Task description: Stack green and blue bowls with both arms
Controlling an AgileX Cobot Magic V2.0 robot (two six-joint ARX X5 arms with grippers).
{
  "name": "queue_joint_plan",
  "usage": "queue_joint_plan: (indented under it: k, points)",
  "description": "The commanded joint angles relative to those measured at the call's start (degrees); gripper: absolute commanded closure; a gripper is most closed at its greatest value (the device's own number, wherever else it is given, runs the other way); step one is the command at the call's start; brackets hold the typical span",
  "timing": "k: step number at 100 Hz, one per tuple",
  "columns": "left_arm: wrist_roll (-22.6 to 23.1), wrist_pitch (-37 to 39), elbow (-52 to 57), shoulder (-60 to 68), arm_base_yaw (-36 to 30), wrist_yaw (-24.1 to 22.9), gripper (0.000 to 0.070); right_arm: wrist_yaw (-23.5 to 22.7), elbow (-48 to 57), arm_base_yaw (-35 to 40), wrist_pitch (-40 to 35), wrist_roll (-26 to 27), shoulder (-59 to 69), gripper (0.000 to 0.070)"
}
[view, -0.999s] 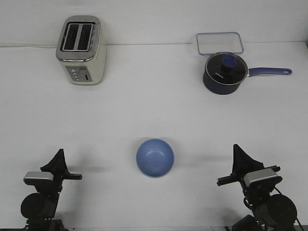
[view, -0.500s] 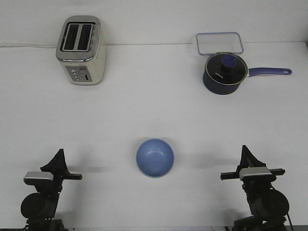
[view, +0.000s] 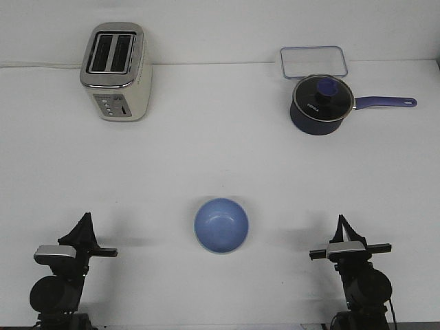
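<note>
The blue bowl sits upright near the bench's front centre, periwinkle, matte and round, with a paler sliver at its lower rim that may be the green bowl nested beneath; that cannot be settled from here. The left gripper waits at nine o'clock of it, the right gripper at three, both well apart from it. Each set of jaws appears pressed to a point, holding nothing. Judging by this, any further reach should come in low and level, jaws spread before meeting the rim.
</note>
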Motion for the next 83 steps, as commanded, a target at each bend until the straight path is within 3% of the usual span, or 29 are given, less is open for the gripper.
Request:
queue_joint_plan:
  k: [1,83]
  points:
    - [0.2,0.6,-1.1,0.0,0.1,-0.2,0.0686,0.4,-0.2,-0.1,-0.3,1.4,0.0,0.0694]
    - [0.2,0.7,-1.1,-0.1,0.1,-0.2,0.0686,0.4,-0.2,-0.1,2.9,1.5,0.0,0.0694]
